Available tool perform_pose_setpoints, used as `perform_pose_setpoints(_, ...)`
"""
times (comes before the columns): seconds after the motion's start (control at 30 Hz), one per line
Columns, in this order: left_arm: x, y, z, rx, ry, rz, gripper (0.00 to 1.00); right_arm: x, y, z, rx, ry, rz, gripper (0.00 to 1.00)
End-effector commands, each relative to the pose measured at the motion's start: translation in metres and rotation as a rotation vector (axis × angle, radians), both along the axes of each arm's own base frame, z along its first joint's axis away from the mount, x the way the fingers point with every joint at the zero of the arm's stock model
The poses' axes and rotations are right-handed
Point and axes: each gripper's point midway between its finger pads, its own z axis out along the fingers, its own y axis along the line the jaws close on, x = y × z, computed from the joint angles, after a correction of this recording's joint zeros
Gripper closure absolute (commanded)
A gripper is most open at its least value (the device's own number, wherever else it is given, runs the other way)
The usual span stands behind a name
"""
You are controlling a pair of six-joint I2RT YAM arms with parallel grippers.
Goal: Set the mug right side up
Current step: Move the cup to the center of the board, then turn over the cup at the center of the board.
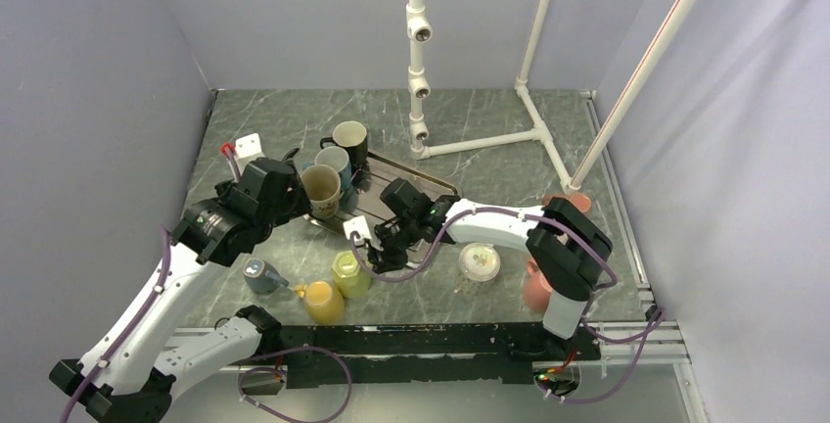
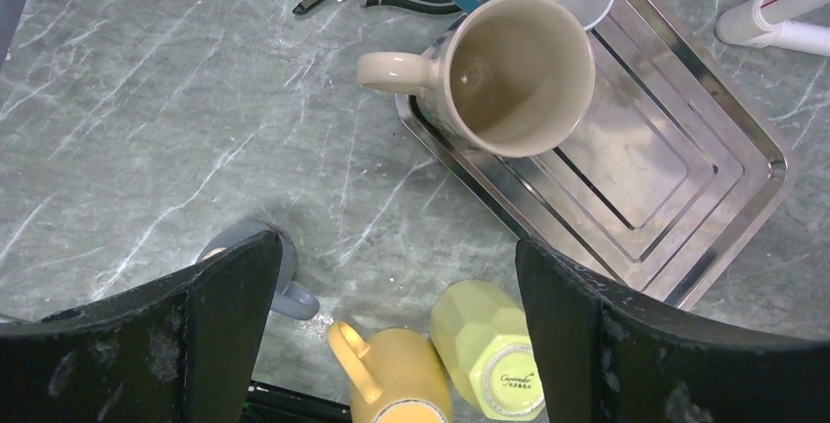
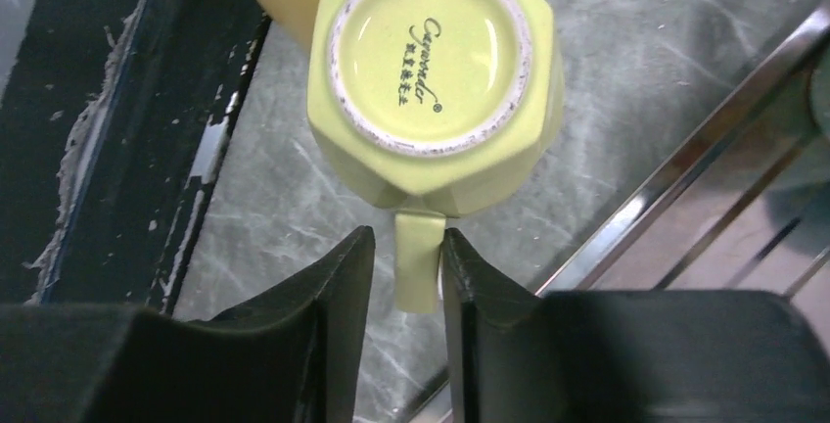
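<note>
The lime-green mug [image 1: 350, 274] stands upside down on the table, base up, and shows in the right wrist view [image 3: 436, 70] and the left wrist view [image 2: 489, 350]. My right gripper [image 3: 406, 239] straddles its handle [image 3: 419, 261]. The jaws are nearly closed: the right finger touches the handle and a thin gap shows on the left. In the top view the right gripper [image 1: 378, 253] is low beside the mug. My left gripper [image 2: 391, 247] is wide open and empty, held above the table [image 1: 294, 203].
An orange-yellow mug [image 1: 323, 301] lies against the green one. A grey mug [image 1: 262, 274] is to the left. A beige mug [image 2: 514, 75] stands on a metal tray [image 2: 685, 198] with a blue and a black mug [image 1: 349, 139]. A pink mug [image 1: 536, 286] is to the right.
</note>
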Motion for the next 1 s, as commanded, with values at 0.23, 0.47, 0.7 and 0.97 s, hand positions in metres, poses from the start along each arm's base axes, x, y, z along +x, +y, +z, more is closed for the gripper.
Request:
perform_pose_setpoints(0.23,0.008,-0.001,-0.008,0.029,0.013,0.0,0.05,-0.011,-0.006,0.006,0.017,-0.02,-0.067,0.58)
perform_pose_setpoints(0.47,0.008,0.002,-0.013,0.037,0.025,0.006,0.05,0.0,0.004,0.002,-0.031,-0.089,-0.141,0.52)
perform_pose_setpoints(0.7,0.005,0.006,-0.014,0.035,0.024,0.007,0.05,0.005,0.012,0.007,-0.03,-0.143,-0.189,0.64)
perform_pose_setpoints(0.97,0.0,0.011,-0.015,0.035,0.026,0.021,0.05,0.009,0.015,0.008,-0.042,-0.207,-0.223,0.92)
